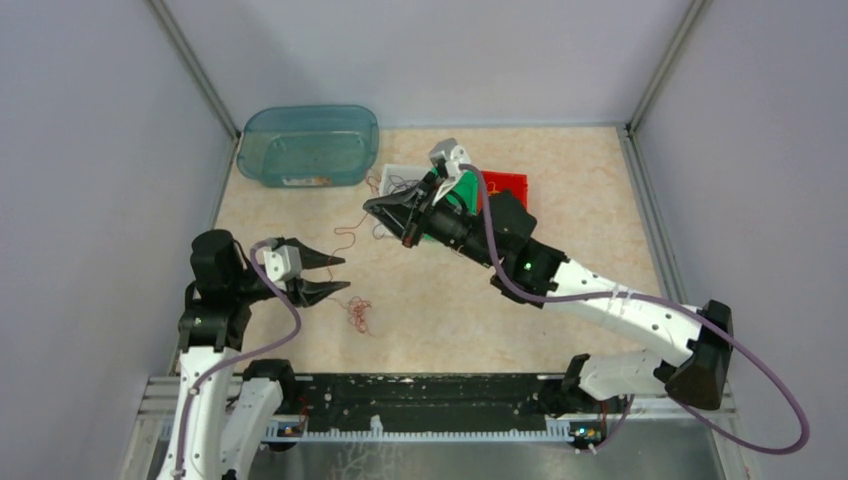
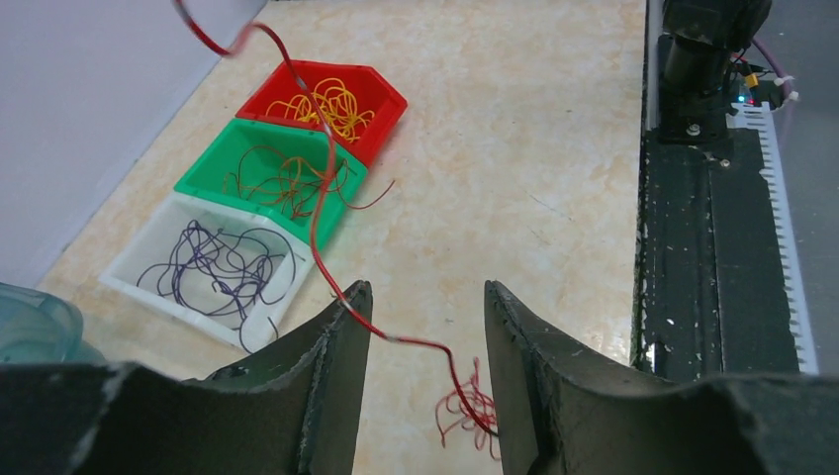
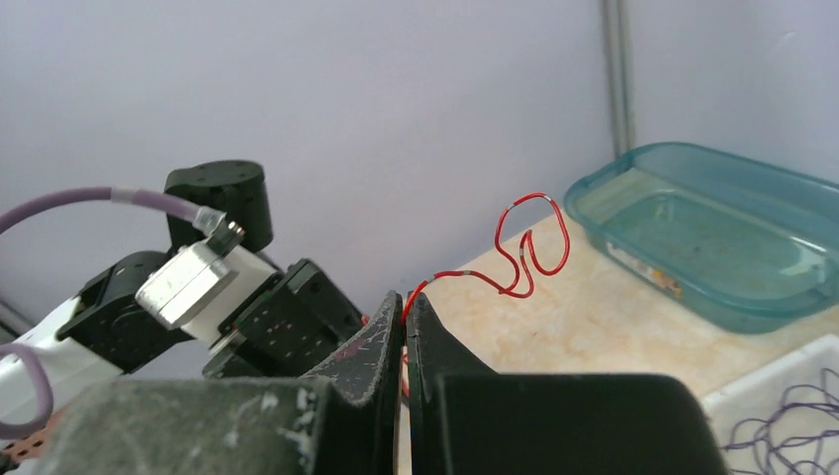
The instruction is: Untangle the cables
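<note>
Left gripper (image 2: 427, 297): black fingers parted and holding nothing; a thin red wire (image 2: 317, 198) crosses the gap between them.
Tangle (image 1: 358, 312): a small curly red clump on the beige table (image 1: 450, 310), just beyond the left gripper.
Right gripper (image 3: 406, 302): raised, clenched on the red wire.
Bins: red plastic bin (image 2: 381, 94) holds yellow wires, green bin (image 2: 213, 163) dark red, white bin (image 2: 139, 262) dark.
Tub (image 1: 310, 125): translucent teal plastic, at the far left.
</note>
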`<state>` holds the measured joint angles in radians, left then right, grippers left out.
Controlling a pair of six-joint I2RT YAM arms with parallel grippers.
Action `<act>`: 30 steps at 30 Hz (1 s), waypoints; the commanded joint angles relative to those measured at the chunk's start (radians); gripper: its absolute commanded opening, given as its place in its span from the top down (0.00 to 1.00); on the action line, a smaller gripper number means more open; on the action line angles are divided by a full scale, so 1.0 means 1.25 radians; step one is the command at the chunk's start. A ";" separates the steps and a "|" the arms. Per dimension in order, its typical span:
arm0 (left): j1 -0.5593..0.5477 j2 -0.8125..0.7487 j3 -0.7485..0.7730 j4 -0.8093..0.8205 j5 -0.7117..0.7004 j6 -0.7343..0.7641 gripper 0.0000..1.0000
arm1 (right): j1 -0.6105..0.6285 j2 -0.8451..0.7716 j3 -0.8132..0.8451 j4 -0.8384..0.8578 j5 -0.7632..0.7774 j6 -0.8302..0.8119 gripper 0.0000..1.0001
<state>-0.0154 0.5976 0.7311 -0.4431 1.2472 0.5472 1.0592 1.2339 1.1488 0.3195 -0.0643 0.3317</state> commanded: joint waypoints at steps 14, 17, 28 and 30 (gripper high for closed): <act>-0.003 -0.069 -0.115 0.213 -0.031 -0.268 0.27 | -0.029 -0.028 0.082 0.067 -0.014 0.043 1.00; -0.003 -0.021 -0.109 0.252 -0.032 -0.317 0.24 | -0.029 -0.020 0.092 0.096 -0.026 0.070 1.00; -0.003 -0.014 -0.120 0.222 -0.085 -0.329 0.39 | -0.029 -0.025 0.108 0.125 -0.028 0.076 1.00; -0.003 -0.026 -0.127 0.222 -0.062 -0.327 0.50 | -0.028 -0.028 0.108 0.127 -0.024 0.074 1.00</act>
<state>-0.0154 0.5926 0.5907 -0.1497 1.1419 0.1497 1.0309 1.2217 1.2331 0.4053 -0.0849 0.4164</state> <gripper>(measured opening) 0.579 0.009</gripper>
